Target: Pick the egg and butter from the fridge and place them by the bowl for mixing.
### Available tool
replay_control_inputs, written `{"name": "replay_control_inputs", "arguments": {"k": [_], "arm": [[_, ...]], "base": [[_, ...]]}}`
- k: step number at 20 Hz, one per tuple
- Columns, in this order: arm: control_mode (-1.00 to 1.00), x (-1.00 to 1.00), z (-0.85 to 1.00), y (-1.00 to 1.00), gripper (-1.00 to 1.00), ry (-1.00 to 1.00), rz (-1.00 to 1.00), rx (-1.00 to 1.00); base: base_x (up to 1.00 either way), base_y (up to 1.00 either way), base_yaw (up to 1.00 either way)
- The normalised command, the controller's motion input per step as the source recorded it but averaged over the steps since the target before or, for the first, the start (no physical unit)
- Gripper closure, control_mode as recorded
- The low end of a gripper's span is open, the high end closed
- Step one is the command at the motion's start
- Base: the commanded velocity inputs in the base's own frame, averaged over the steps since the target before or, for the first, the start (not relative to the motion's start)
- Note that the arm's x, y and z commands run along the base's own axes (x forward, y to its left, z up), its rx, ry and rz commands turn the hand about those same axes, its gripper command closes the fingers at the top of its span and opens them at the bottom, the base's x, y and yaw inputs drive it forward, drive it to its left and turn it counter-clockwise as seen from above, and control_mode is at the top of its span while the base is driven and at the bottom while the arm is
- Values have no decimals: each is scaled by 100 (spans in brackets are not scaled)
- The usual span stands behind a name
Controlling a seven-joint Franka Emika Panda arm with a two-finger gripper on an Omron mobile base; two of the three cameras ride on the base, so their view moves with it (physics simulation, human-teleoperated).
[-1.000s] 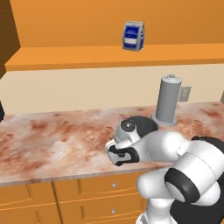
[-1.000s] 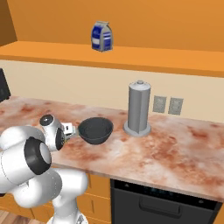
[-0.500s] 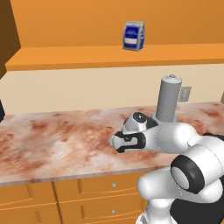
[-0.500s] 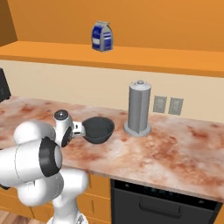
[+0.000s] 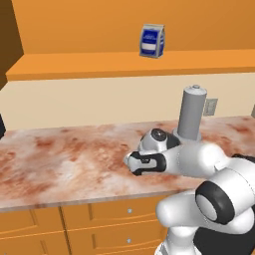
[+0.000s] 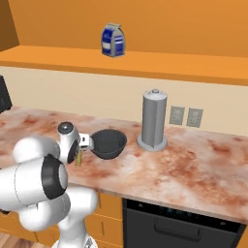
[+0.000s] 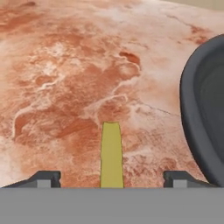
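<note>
The butter (image 7: 111,153), a thin olive-yellow stick, lies between the tips of my gripper (image 7: 111,179) in the hand view, with a clear gap on each side. The jaws stand wide and open, touching nothing. To its right is the dark grey bowl (image 7: 201,109). In the right base view the gripper (image 6: 80,152) hangs low over the marbled counter (image 6: 184,169), just left of the bowl (image 6: 109,143), with the butter (image 6: 78,158) under it. From the left base view, my hand (image 5: 144,163) and forearm cover the bowl. The egg and the fridge are out of view.
A tall grey canister (image 6: 154,120) with a knob stands behind and right of the bowl. A blue milk carton (image 6: 112,40) sits on the orange shelf above. Wall outlets (image 6: 186,116) are at the back. The counter's front edge runs close to the gripper.
The jaws are open wide around the butter. The hand has settled low beside the bowl's left side.
</note>
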Motion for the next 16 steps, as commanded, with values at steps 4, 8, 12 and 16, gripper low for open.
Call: {"name": "replay_control_inputs", "arguments": {"k": [4, 8, 12, 16], "arm": [[-100, -45, 2, 7, -100, -4, 1, 0], [-100, -51, 36, 0, -100, -1, 0, 2], [-100, -63, 29, -4, -100, 0, 0, 7], [-100, -77, 17, -16, -100, -15, 0, 3]], "base": [[0, 0, 0], [0, 0, 0], [0, 0, 0], [0, 0, 0]]}}
